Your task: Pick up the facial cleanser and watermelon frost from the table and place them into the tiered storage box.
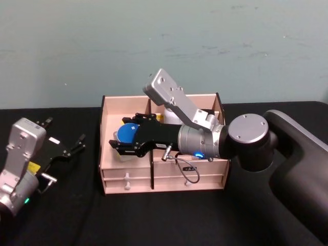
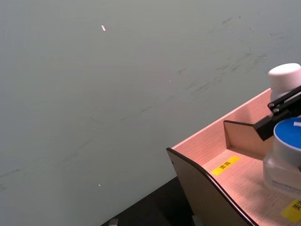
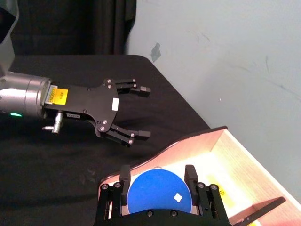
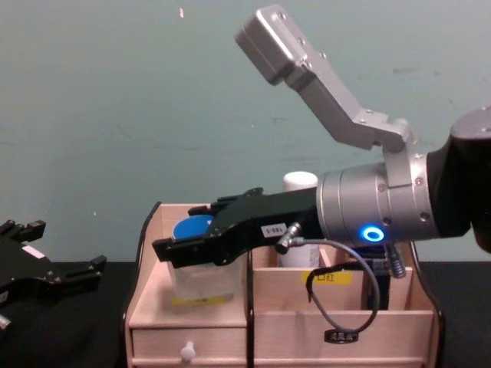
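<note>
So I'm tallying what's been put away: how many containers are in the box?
2. A blue-lidded jar sits in the box's left front compartment, between the right claw's fingers; a white-capped bottle stands behind. The arm may hide others.

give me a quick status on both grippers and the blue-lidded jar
Right gripper closed on blue-lidded jar, inside storage box left compartment. Left gripper open, off to the box's left. White bottle behind, clear.

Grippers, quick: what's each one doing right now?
Left gripper: open, empty, over the table left of the tiered storage box.
Right gripper: shut on the blue-capped bottle, inside the box's left compartment.
</note>
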Available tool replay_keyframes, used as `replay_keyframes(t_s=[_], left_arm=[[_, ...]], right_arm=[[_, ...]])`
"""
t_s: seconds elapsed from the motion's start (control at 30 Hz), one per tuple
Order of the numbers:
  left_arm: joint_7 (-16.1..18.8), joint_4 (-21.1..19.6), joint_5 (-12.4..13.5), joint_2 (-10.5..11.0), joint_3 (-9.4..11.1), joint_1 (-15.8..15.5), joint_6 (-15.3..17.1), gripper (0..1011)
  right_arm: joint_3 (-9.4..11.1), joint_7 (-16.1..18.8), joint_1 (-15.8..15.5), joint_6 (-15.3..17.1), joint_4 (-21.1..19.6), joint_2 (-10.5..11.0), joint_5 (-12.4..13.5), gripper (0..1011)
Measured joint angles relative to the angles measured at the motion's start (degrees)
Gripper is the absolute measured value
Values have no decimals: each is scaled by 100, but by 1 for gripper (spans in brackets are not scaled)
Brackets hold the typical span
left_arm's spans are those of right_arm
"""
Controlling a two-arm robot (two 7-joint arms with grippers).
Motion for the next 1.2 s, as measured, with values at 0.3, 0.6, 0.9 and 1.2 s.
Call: replay_keyframes(t_s=[0.3, 0.6, 0.9, 1.2], left_arm=[[0, 0, 0, 0, 0, 0, 0, 1010], [0, 0, 0, 0, 0, 0, 0, 1010], [0, 0, 0, 0, 0, 0, 0, 1010], [0, 0, 0, 0, 0, 0, 0, 1010]], right_arm=[[33, -3, 4, 30, 168, -81, -31, 717], [33, -3, 4, 30, 154, -71, -28, 718], [31, 0, 4, 28, 143, -67, -22, 961], [190, -30, -176, -143, -197, 53, 56, 1003]])
